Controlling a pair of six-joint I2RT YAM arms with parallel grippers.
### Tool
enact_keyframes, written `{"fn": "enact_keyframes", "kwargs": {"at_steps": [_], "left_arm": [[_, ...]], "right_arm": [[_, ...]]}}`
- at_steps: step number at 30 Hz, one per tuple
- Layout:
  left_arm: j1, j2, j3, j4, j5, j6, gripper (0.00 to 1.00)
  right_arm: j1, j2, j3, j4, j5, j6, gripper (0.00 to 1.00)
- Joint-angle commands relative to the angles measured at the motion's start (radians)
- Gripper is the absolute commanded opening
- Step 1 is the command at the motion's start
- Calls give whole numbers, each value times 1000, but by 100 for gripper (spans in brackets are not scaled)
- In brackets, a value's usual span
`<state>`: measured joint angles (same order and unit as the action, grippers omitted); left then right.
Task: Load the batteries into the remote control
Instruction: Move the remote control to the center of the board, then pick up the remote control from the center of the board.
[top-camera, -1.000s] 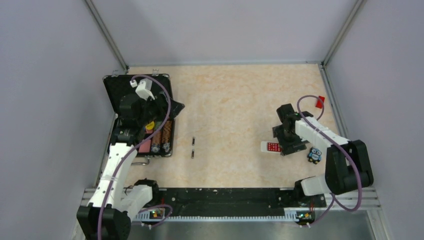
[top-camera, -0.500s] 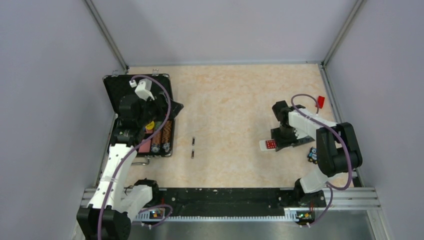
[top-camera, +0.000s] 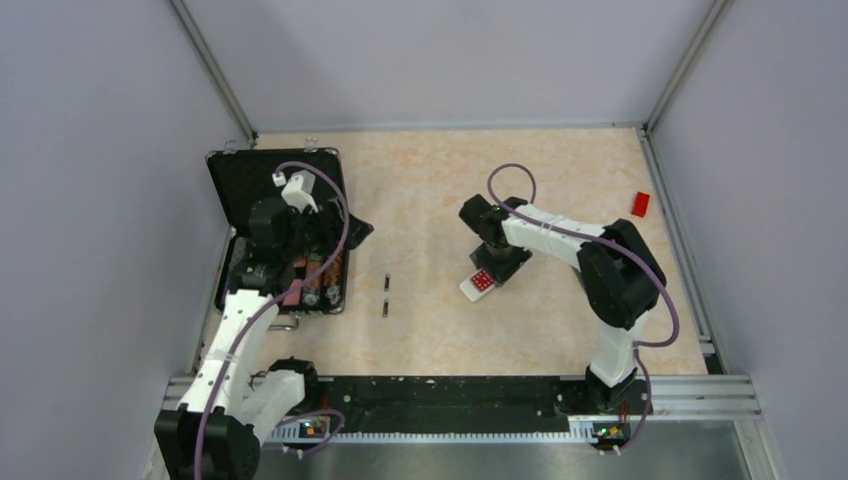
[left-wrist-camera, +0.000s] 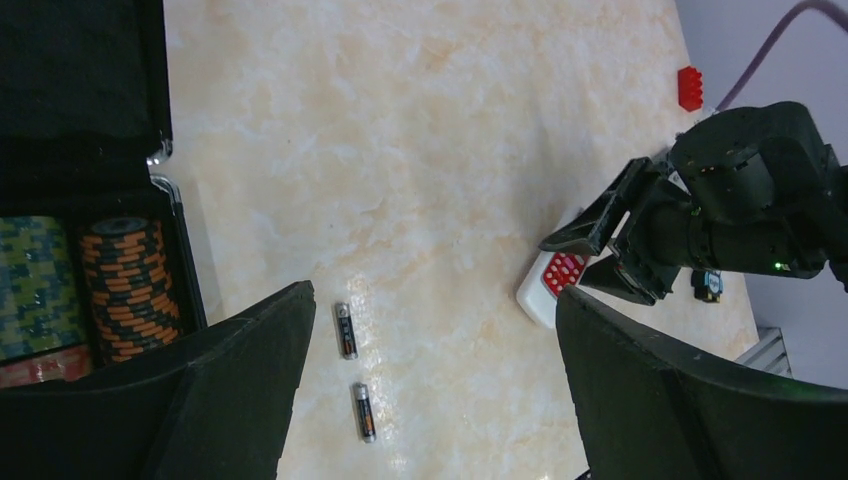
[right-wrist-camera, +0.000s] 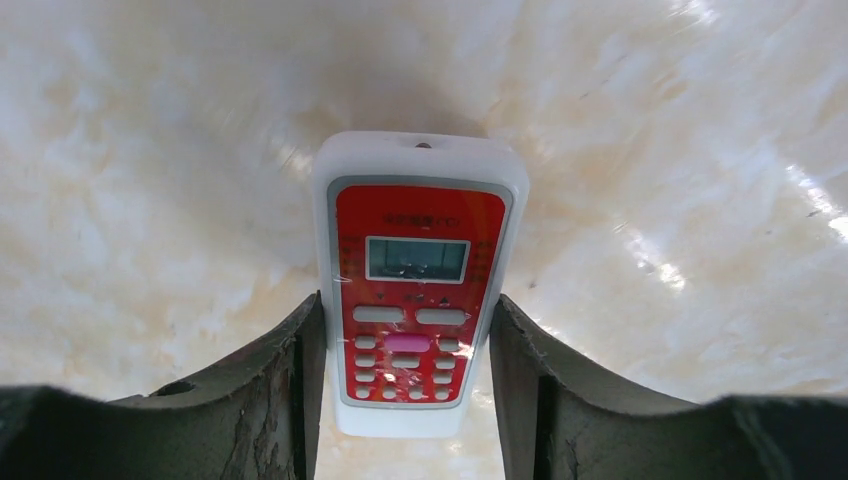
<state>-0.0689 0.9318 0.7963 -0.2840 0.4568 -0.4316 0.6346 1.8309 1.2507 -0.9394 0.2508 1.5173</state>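
**Item 1: remote control** (right-wrist-camera: 420, 290), a small flat white plastic handset with a red button face and a small display.
- Location: held off the table in the right gripper, well to the right of the open black case (top-camera: 250, 180), face up.
- Axis: long axis diagonal. The display end points back toward the case's near corner and the button end sits under the wrist.
- Handling (judged): light, stiff and smooth-sided, so it is likely to pivot or slide in a loose pinch. It is best taken across its narrow width, on the two long edges. The back is hidden, so the battery bay cannot be seen.

**Item 2: batteries**, two slim dark cylinders (left-wrist-camera: 345, 331) (left-wrist-camera: 364, 411).
- Location: just right of the case, between it and the remote control, and apart from both.
- Axis: end to end in one line with a small gap, running along the case's right wall.
- Handling (judged): hard and dense for their size, and prone to rolling. Grip across the barrel at mid-length.

**Tool A: right gripper** (right-wrist-camera: 408, 330). It is closed on the remote control, with fingers (right-wrist-camera: 290, 400) flush against both long edges at the button end.

**Tool B: left gripper** (left-wrist-camera: 440, 390). It hangs over the case's right edge beside the stacked orange-and-dark chips (left-wrist-camera: 125, 285), with jaws spread wide and nothing between them.
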Motion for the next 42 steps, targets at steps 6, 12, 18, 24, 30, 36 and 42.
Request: {"fn": "enact_keyframes", "kwargs": {"at_steps": [6,12,18,24,30,36,42], "left_arm": [[-65,-99,-99,24,-10,-28,92],[-103,-165,-163,20,-22,-60,92],[-147,-177,-183,21,-43,-62,92],[-234,-102,-171,56,-101,-26,92],[-367,75,-113,97,-137,-20,92],[-549,344,19,155,-235,55,86],[-736,620,222,141,-346,192,85]], "right_arm": [[131,169,105,-44,-30,-159,21],[159,161,85,-21,-2,-195,47],[156,25,44,42,33,-240,84],[140,-109,9,71,24,-369,87],[109,-353,-149,128,27,-421,87],[1,-519,-268,98,28,-490,83],[-74,-620,-319,71,61,-603,83]]}}
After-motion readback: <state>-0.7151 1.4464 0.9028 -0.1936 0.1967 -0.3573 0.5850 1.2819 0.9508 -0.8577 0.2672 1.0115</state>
